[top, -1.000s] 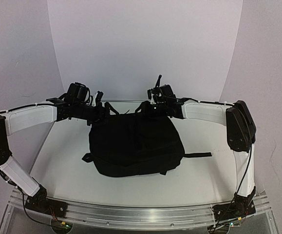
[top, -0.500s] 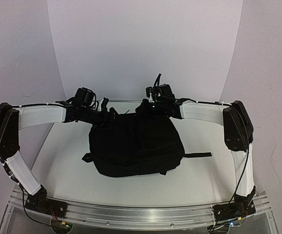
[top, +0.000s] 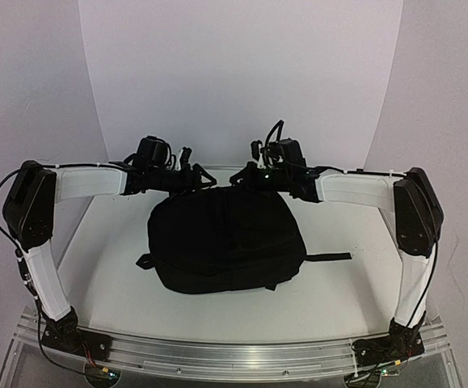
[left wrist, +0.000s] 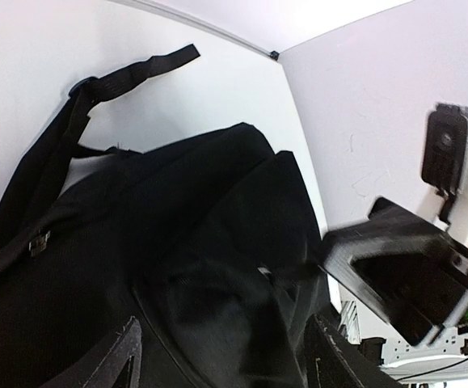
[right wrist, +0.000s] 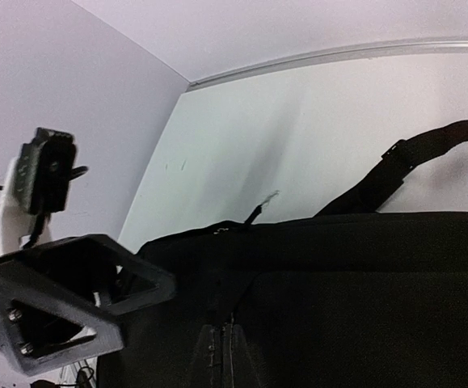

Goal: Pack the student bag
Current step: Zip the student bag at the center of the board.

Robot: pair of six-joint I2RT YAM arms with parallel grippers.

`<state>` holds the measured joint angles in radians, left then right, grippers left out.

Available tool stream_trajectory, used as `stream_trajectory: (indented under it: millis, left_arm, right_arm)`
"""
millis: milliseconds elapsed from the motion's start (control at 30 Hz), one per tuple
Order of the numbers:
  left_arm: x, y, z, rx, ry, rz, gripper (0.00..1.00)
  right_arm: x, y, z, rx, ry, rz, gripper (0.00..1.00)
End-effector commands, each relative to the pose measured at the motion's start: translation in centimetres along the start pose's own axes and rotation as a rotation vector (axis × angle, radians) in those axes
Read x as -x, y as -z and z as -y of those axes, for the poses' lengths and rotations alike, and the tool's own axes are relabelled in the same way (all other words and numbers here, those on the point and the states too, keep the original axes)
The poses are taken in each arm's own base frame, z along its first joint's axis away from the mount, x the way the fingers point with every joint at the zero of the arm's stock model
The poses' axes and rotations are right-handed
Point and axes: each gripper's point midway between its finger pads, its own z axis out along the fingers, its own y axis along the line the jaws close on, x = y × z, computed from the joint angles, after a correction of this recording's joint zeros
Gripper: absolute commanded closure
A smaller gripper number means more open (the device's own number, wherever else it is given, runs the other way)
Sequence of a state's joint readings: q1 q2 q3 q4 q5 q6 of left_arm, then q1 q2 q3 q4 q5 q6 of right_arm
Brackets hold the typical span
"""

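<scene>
Student bag [top: 225, 241] lies flat mid-table [top: 355, 299], top end toward the rear wall, base toward the arm mounts. Both arms reach around it from either side and meet at its far (top) end.

L side: left gripper [top: 191, 175] sits at the bag's top-left corner. Left wrist view shows its fingers [left wrist: 124, 356] spread wide w/ a bulge of black fabric between them, so jaws apart, not clamped. Judge it's set to pinch the upper layer.

R side: right gripper [top: 246, 175] at the top-right corner, just beside the other one. Own fingers show at the bottom of the right wrist view, closed together. That view looks along the top seam w/ the zipper [right wrist: 221, 343]; can't tell whether the zip is run shut.

Why held so (judgement): two-point hold at the mouth end, prob. to lift or work the opening/zip. Whether the bag is loaded: not readable.

Room/edges:
- grippers near each other, little gap between, so collision risk if either swings inward
- rear wall close behind the bag top, so little room to push fwd
- bare table L, R and near side of the bag, so pulling back is the free direction
- side strap [top: 329, 257] trails out to the R, snag risk
</scene>
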<state>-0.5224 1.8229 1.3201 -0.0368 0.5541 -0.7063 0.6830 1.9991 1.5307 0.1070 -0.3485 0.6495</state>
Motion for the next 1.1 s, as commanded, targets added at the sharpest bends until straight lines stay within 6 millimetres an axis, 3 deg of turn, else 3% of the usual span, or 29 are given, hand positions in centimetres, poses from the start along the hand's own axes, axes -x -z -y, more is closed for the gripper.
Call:
stream_trajectory:
  millis: [0, 200, 533, 600, 700, 933, 1067]
  left_arm:
    - [2.4, -1.2, 3.1, -0.117, -0.042, 0.06, 0.32]
    - [0.8, -3.5, 2.2, -0.117, -0.017, 0.011, 0.32]
    - [-0.1, -4.7, -0.5, -0.051, 0.006, 0.002, 0.32]
    - [-0.1, -4.9, -0.7, -0.047, 0.008, -0.001, 0.35]
    - [-0.4, -5.4, -1.4, -0.026, 0.007, -0.018, 0.47]
    - [-1.0, -6.1, -2.0, -0.001, -0.014, -0.041, 0.49]
    - [-1.0, -6.6, -2.5, 0.024, -0.027, -0.046, 0.55]
  right_arm:
    - [1.6, 2.2, -2.9, 0.091, 0.001, 0.052, 1.0]
    - [-0.6, 2.2, -1.2, 0.066, -0.035, 0.016, 1.0]
    - [-3.9, 2.5, -0.4, 0.047, -0.062, -0.044, 1.0]
    - [-4.3, 2.7, -0.5, 0.048, -0.062, -0.05, 1.0]
    - [-4.7, 3.4, -1.2, 0.055, -0.061, -0.05, 1.0]
    - [-6.0, 4.0, -2.5, 0.064, -0.061, -0.063, 1.0]
    - [-7.1, 4.1, -2.9, 0.066, -0.061, -0.08, 1.0]
